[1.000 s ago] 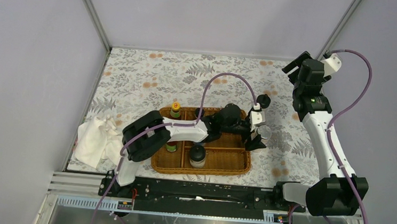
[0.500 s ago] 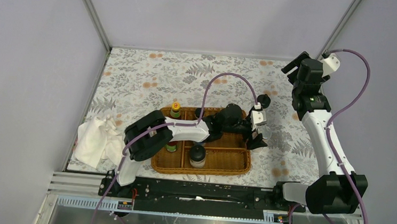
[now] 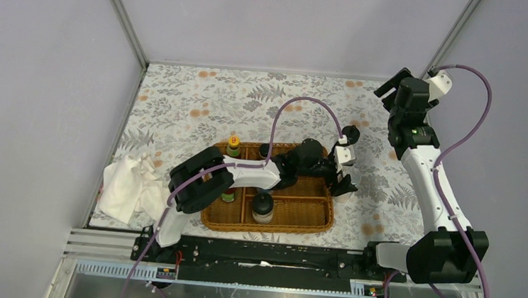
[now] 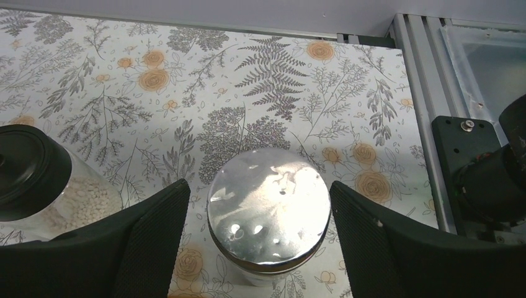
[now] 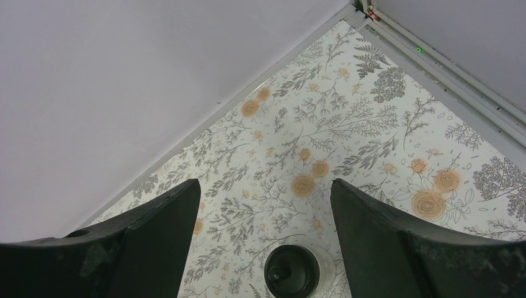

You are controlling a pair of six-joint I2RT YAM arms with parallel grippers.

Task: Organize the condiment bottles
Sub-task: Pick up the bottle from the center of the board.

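My left gripper (image 3: 347, 182) is open just right of the wicker basket (image 3: 312, 220). Its fingers straddle a silver-lidded shaker (image 4: 268, 211) standing on the flowered cloth; the pads are apart from the lid on both sides. A cream jar with a black knobbed lid (image 4: 31, 171) stands beside it, also seen from above (image 3: 350, 134) and in the right wrist view (image 5: 291, 270). My right gripper (image 3: 392, 88) is open, empty and raised high at the back right. In the basket stand a yellow-capped bottle (image 3: 234, 145), another bottle (image 3: 227, 197) half hidden by the arm, and a black-lidded jar (image 3: 262, 204).
A crumpled white cloth (image 3: 126, 184) lies at the table's left edge. The right arm's base (image 4: 490, 180) and the metal rail (image 4: 428, 112) are close beyond the shaker. The left arm lies across the basket's back compartments. The other bottles are hidden.
My left gripper has barely moved, and the shaker now sits between its fingers and is covered in the top view. The right arm has barely moved.
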